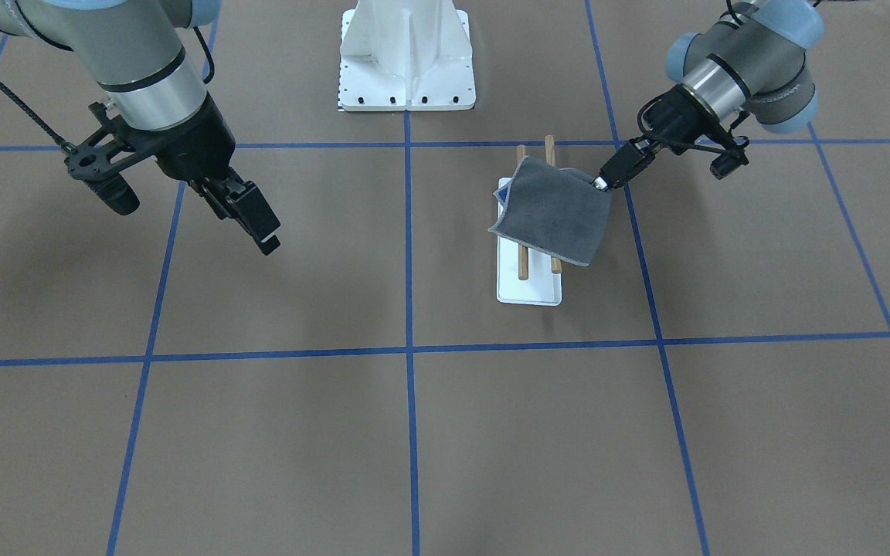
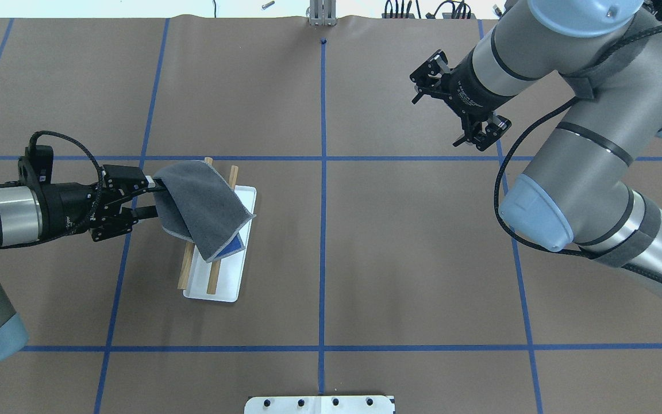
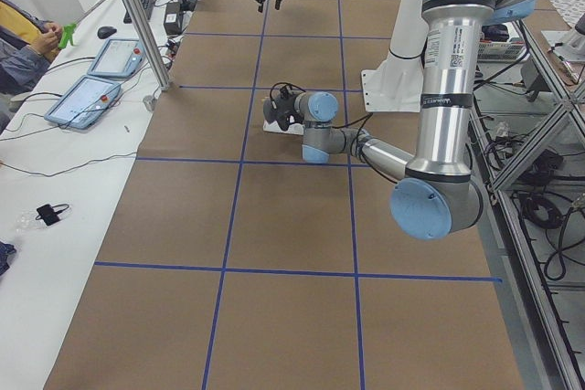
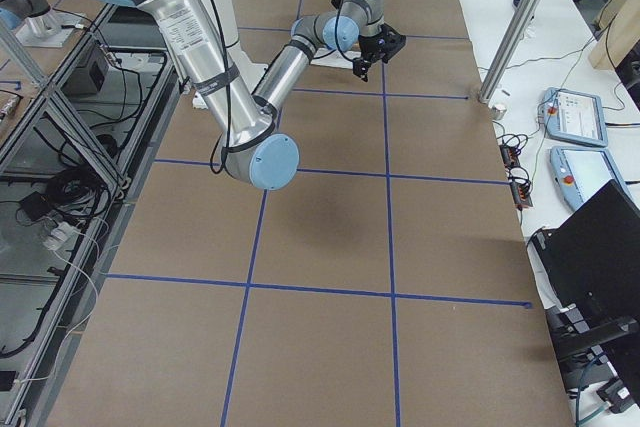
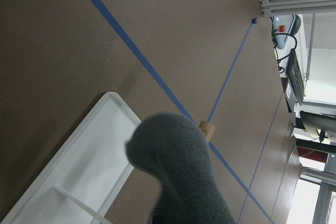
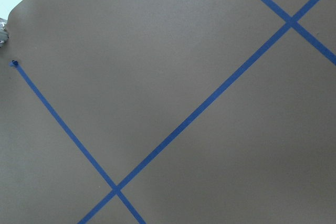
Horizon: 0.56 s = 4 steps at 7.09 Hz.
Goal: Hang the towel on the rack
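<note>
The grey towel (image 2: 201,210) lies draped across the rack's two wooden rails (image 2: 184,270), and a bit of its blue reverse (image 2: 233,246) shows at the lower edge. The rack stands on a white base (image 2: 219,290). My left gripper (image 2: 156,198) is opening at the towel's left edge, level with the rails. In the front view the towel (image 1: 557,220) covers the far half of the rack (image 1: 528,289), with the left gripper (image 1: 603,181) at its corner. The left wrist view shows the towel (image 5: 178,166) bunched up close. My right gripper (image 1: 256,232) hangs open and empty, far from the rack.
The brown table top is marked with a grid of blue tape lines (image 2: 323,230). The robot's white base plate (image 1: 406,54) stands at the table's edge. Operators' tablets (image 3: 91,98) lie on a side bench beyond the table.
</note>
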Each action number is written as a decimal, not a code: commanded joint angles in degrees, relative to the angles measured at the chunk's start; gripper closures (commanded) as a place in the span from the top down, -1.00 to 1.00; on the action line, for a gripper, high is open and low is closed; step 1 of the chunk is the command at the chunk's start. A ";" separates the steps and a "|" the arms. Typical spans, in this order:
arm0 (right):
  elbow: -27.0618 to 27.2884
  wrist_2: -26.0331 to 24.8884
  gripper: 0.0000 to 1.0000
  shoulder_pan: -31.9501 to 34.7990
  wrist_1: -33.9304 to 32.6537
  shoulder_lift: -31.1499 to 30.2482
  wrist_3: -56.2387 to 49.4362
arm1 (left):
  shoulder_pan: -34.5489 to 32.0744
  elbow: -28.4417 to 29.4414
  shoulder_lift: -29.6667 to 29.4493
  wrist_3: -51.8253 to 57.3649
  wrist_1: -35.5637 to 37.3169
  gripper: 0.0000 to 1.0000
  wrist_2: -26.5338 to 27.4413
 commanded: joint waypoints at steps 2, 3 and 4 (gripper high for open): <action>0.56 0.27 1.00 0.54 -0.49 0.17 0.09 | -0.28 -0.32 3.28 0.09 -0.07 0.95 -0.06; 0.82 1.15 1.00 0.97 -0.50 0.08 0.09 | -1.50 -0.41 3.91 0.52 -0.76 0.95 -0.24; 0.83 1.24 1.00 0.98 -0.41 0.00 0.01 | -2.46 -0.41 3.91 4.53 -0.86 0.95 -0.15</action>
